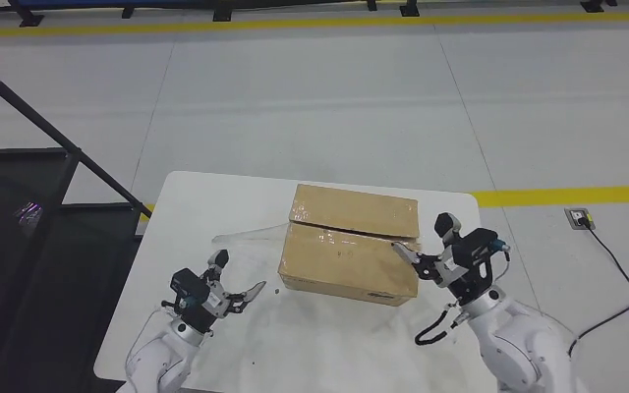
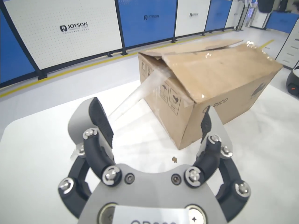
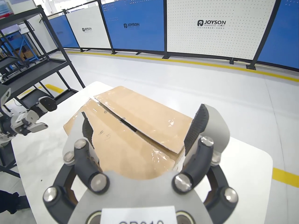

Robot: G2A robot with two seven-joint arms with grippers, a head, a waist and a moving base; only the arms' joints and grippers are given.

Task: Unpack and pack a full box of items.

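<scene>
A brown cardboard box (image 1: pixel 349 243) lies on the white table (image 1: pixel 324 344), its top flaps down with a narrow slit between them. A strip of clear tape (image 2: pixel 137 94) trails from one end of the box (image 2: pixel 210 89) onto the table. My left gripper (image 1: pixel 238 283) stands open a short way from that end, its fingers (image 2: pixel 100 117) empty. My right gripper (image 1: pixel 418 257) is open at the opposite end, just above the box's (image 3: pixel 130 129) top edge, holding nothing.
A small brown scrap (image 2: pixel 174 159) lies on the table near the left gripper. A black metal rack (image 1: pixel 49 226) stands beside the table. A yellow floor line (image 1: pixel 550 196) and a cable with socket (image 1: pixel 582 220) lie on the floor on the other side.
</scene>
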